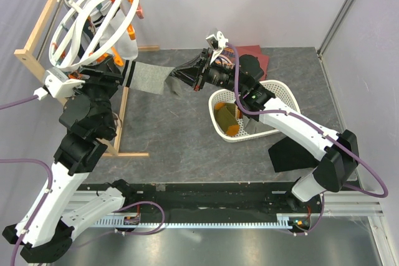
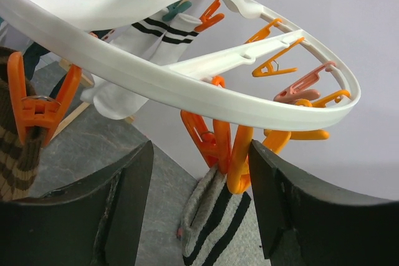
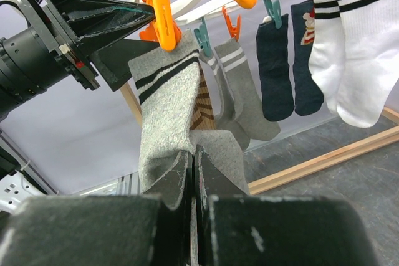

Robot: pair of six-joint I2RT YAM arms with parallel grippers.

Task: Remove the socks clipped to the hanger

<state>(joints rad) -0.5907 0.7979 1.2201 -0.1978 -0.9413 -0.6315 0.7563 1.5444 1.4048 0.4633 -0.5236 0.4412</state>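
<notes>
The white ring hanger (image 1: 65,33) with orange clips hangs at the back left; it also shows in the left wrist view (image 2: 187,95). A grey sock with black stripes (image 1: 148,78) hangs from one orange clip (image 2: 232,154). My left gripper (image 2: 201,154) is open, one jaw on each side of that clip, above the sock's cuff (image 2: 215,216). My right gripper (image 3: 194,154) is shut on the same grey sock (image 3: 165,98) low down and stretches it rightward (image 1: 177,76). More socks stay clipped: a grey pair (image 3: 240,91), a dark pair (image 3: 277,66), a white pair (image 3: 349,48) and an olive striped one (image 2: 15,154).
The wooden rack frame (image 1: 36,29) carries the hanger. A white mesh basket (image 1: 283,93) at my right holds an olive-orange sock (image 1: 227,118). A folded maroon shirt (image 1: 257,55) lies behind it. A black cloth (image 1: 293,151) lies in front.
</notes>
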